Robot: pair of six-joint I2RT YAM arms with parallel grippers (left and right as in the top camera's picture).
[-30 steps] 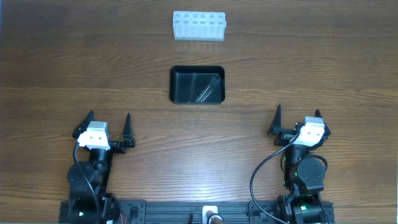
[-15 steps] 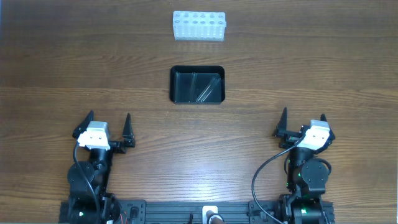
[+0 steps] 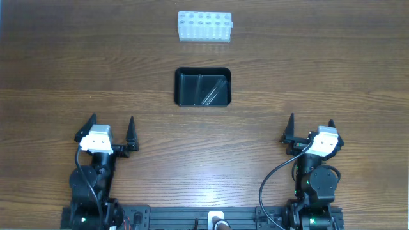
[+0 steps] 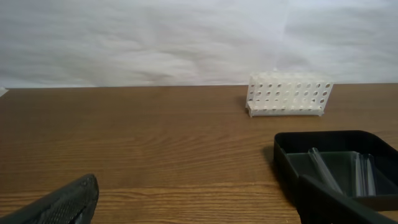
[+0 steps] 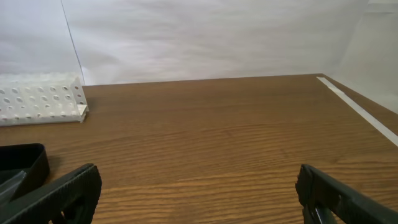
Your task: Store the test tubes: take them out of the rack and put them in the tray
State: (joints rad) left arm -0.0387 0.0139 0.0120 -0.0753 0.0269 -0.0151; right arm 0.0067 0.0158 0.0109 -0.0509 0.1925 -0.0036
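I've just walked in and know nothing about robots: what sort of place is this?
Probably a robotics lab bench: a wooden table against a white backdrop, two arms whose left gripper and right gripper stand open, plus a test tube rack and a black tray holding tubes.

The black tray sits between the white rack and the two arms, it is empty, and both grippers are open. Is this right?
Not quite. The tray is not empty: clear tubes lie in it, as the top view shows. The rest holds: it sits between the rack and the arms, and the left gripper and right gripper are open.
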